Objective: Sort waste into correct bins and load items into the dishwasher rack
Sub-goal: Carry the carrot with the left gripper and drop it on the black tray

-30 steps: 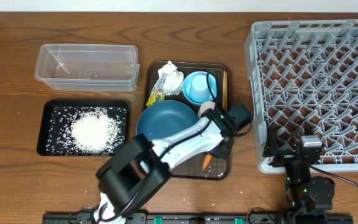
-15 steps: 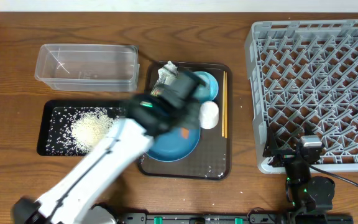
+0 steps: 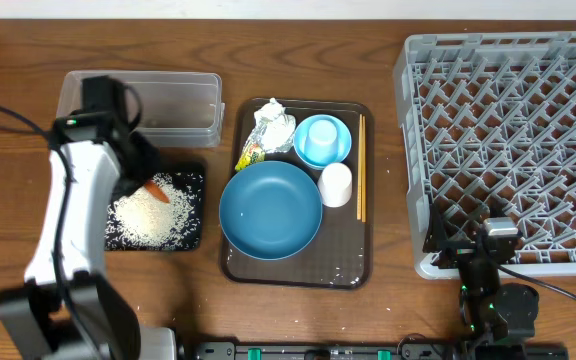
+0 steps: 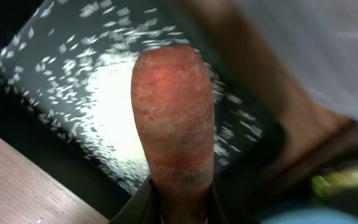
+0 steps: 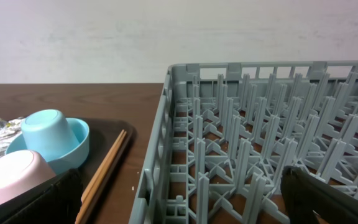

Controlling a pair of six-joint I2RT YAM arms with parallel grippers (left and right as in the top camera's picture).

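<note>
Carrot [image 3: 156, 190] waste is seen from overhead to have been carried off the front of the brown serving tray [image 3: 298, 272], where it was being picked up a second ago, and is now held over the rice [image 3: 148, 215] in the black tray [image 3: 196, 180], pinched at one end by the left gripper [image 3: 140, 180]. Food scraps are thus judged to be gathered in one bin, with only the release left. The crumpled foil wrapper [image 3: 273, 128] and yellow-green packet [image 3: 249, 157] are left unsorted beside the clear tub [image 3: 168, 100], and the glossy dark-blue bowl [image 3: 270, 210], light-blue bowl [image 3: 322, 140], white cup [image 3: 336, 184] and thin wooden chopsticks [image 3: 360, 170] are not yet loaded. From the left wrist, a blunt, matt orange cylinder with faint rings is shown, clamped at its base above scattered white grains; contact with them cannot be judged. From the right wrist, the right gripper [image 5: 185, 208] is seen spread wide and empty at the edge of the grey lattice rack [image 5: 229, 124] with its upright pegs.
</note>
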